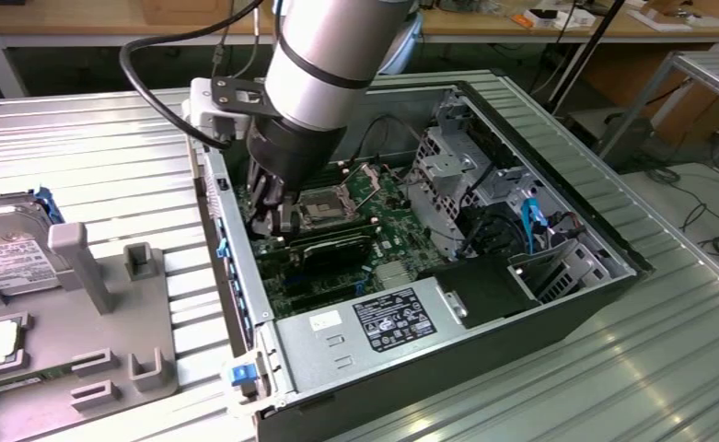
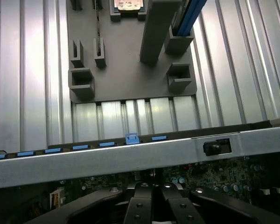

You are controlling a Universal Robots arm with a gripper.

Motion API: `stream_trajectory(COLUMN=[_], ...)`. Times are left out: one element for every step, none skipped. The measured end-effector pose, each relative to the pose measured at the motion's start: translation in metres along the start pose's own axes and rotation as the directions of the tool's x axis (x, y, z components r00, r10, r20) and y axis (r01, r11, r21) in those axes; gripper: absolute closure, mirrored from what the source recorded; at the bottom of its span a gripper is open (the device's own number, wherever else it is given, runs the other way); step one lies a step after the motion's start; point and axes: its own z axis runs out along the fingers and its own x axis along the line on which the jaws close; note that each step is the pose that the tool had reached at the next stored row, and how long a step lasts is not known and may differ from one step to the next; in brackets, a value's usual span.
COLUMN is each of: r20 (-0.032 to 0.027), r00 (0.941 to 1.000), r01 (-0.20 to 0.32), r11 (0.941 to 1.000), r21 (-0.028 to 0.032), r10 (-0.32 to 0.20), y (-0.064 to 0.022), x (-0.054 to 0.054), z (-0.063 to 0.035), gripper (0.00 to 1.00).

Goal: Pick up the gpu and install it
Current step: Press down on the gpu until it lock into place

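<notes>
The gripper (image 1: 264, 216) – fingers together, holding nothing visible – hangs inside the open computer case (image 1: 556, 198), just beside the black gpu (image 1: 334, 247) seated upright on the green motherboard (image 1: 384, 198).

Silver cylindrical arm (image 1: 329, 55) with black bands, black cable, black screw-studded pincer (image 2: 151, 189).

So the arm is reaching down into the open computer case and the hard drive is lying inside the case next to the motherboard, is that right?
Not quite. The arm's gripper does reach into the open computer case, but the hard drive sits outside it, on the grey holder at the exterior view's left.
</notes>
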Motion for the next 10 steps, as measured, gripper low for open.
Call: stream_trajectory(r20=[0.0001,0.0002,-0.0010,-0.0028,-0.0033,-0.0041,-0.0039,-0.0045,-0.0056,-0.0068], r00=[1.0000,1.0000,1.0000,1.0000,0.9999,0.9998,0.9996,0.9996,0.9995,0.9994], r01=[0.000,0.001,0.003,0.009,0.013,0.020,0.027,0.028,0.030,0.034], r11=[1.0000,1.0000,1.0000,0.9999,0.9998,0.9996,0.9994,0.9994,0.9993,0.9990], r21=[0.0000,0.0000,0.0003,0.0072,0.0124,0.0211,0.0236,0.0232,0.0232,0.0277], r10=[0.000,-0.001,-0.003,-0.009,-0.013,-0.020,-0.027,-0.027,-0.030,-0.034], y=[0.0000,-0.0002,-0.0003,-0.0005,-0.0008,-0.0014,-0.0078,-0.0158,-0.0208,-0.0246], x=[0.000,0.000,0.001,0.001,0.001,0.001,0.000,-0.001,-0.001,-0.002], z=[0.0000,0.0001,0.0002,0.0011,0.0017,0.0027,0.0021,-0.0002,-0.0016,-0.0027], gripper=[0.89,0.89,0.89,0.89,0.89,0.89,0.89,0.89,0.89,0.89])
